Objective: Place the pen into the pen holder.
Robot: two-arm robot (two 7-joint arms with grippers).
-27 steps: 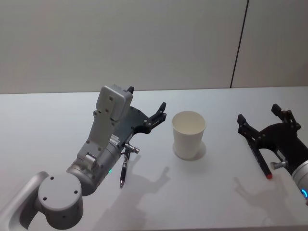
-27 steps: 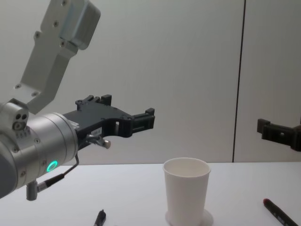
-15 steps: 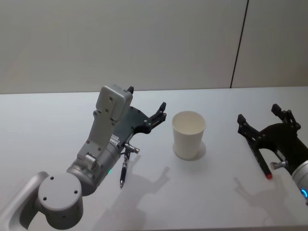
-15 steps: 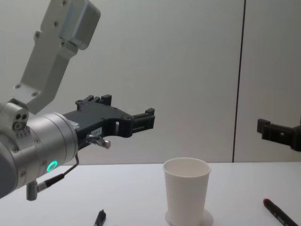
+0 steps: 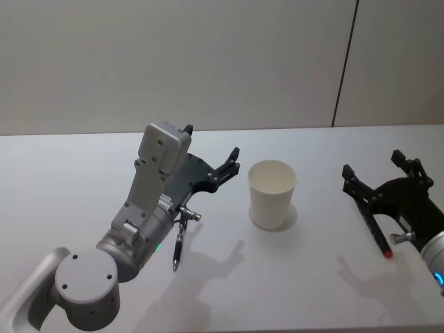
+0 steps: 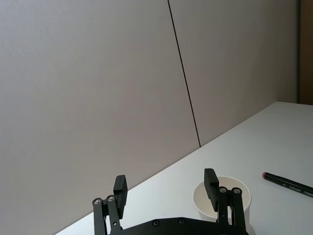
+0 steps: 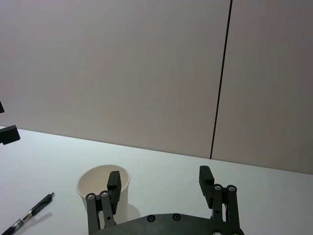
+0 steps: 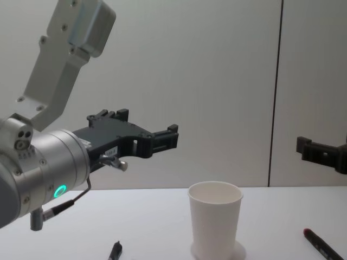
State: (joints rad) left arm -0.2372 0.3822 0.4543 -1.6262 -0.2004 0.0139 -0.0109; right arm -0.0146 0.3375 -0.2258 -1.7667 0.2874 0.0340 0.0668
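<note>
The pen holder (image 5: 272, 194) stands upright near the centre of the table (image 5: 69, 180). A black pen (image 5: 177, 251) lies flat on the table at 8 o'clock from the holder. A red-tipped pen (image 5: 379, 239) lies flat at 4 o'clock. The left gripper (image 5: 211, 142) hangs in the air at 10 o'clock from the holder, jaws spread, gripping nothing. The right gripper (image 5: 372, 164) hangs at 3 o'clock, above the red-tipped pen, jaws likewise spread and unloaded.

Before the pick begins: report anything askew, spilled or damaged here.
Nothing stands out. The pen holder stands upright and empty; a black pen lies flat to its left, a red-tipped pen to its right. Left gripper and right gripper hang open.
</note>
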